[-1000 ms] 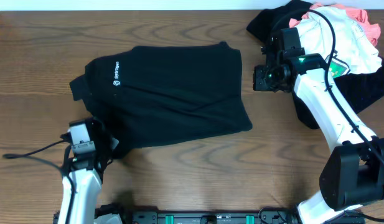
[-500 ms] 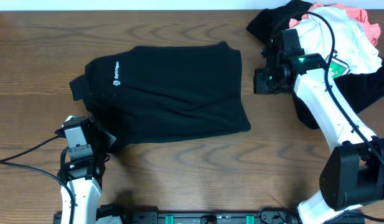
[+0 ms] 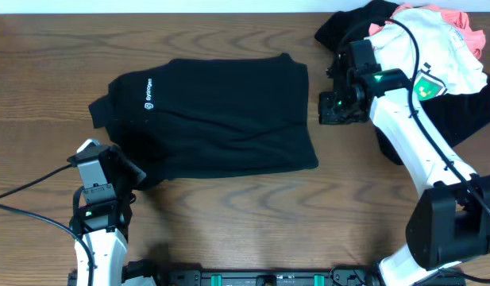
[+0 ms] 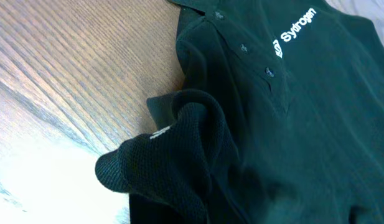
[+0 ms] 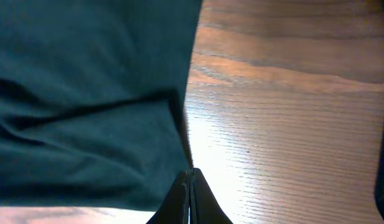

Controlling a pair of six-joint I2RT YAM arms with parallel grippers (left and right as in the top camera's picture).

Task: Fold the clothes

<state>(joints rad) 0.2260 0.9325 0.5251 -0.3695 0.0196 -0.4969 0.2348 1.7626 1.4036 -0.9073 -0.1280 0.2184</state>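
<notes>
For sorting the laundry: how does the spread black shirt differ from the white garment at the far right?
The black shirt lies spread out by itself; the white garment is crumpled on a heap. The black shirt bears white lettering; the white garment, a green print. Both are soft fabric.

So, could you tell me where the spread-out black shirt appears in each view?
Overhead: black shirt lies flat, left of centre.
Left wrist: fills the right and bottom, bunched at lower centre.
Right wrist: covers the left half, edge down the middle.
Shared landmark: its white logo, upper left overhead, top right in left wrist; absent from right wrist.
</notes>
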